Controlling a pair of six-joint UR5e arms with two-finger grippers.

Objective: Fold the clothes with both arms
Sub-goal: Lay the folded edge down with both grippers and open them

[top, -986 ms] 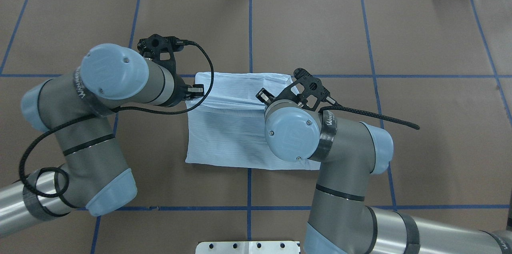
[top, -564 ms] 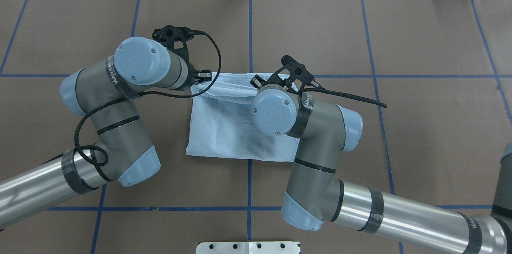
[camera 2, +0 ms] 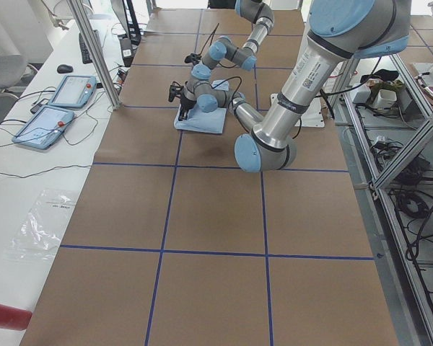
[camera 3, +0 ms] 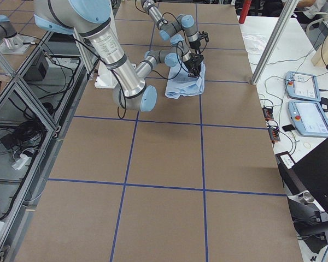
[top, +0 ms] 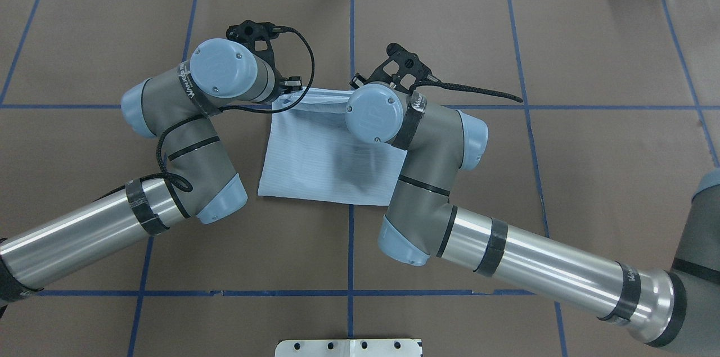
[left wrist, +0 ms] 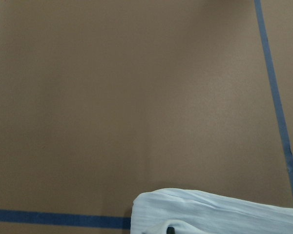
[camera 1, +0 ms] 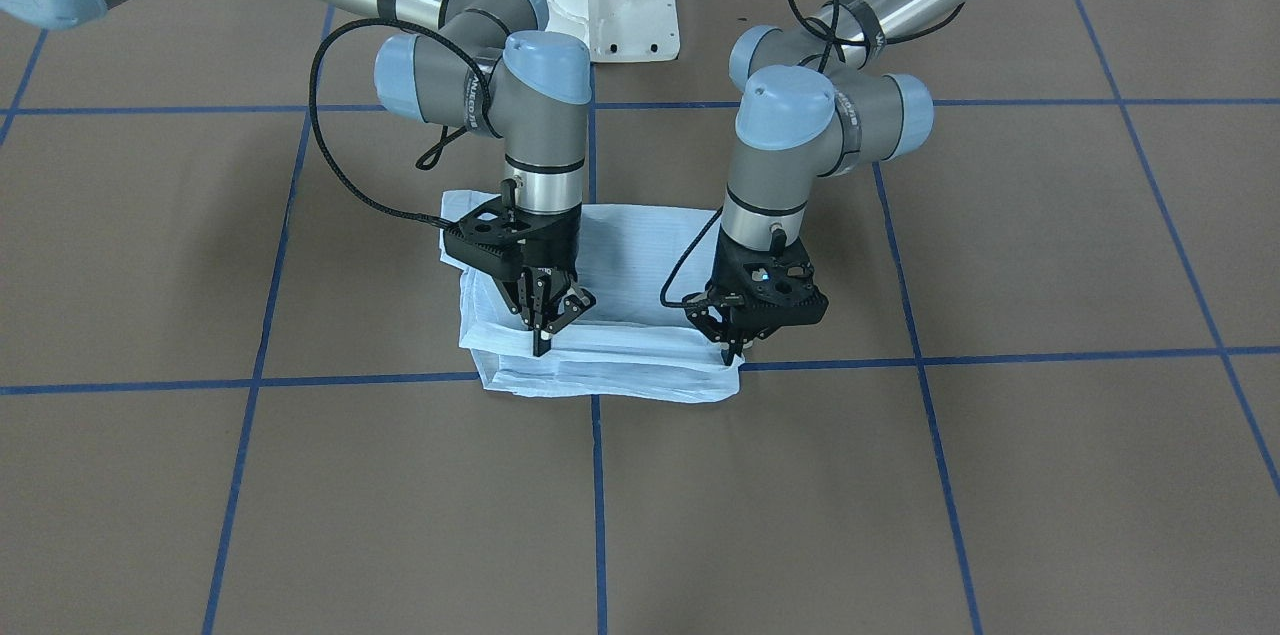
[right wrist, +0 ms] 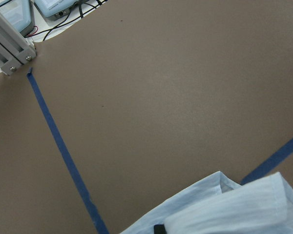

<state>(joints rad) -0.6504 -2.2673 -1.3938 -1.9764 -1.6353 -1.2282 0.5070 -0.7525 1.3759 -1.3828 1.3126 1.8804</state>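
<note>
The folded shirt (top: 315, 160) is lying mid-way across the table (top: 562, 64). The left gripper (camera 1: 735, 347) and right gripper (camera 1: 541, 340) are pinching its far edge, fingers apparently closed on cloth. Releasing unevenly is risking a skewed top layer.

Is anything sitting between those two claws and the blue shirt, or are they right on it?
Nothing visible is in the way. The left gripper and the right gripper both touch the shirt directly, at its edge farthest from the robot's base.
</note>
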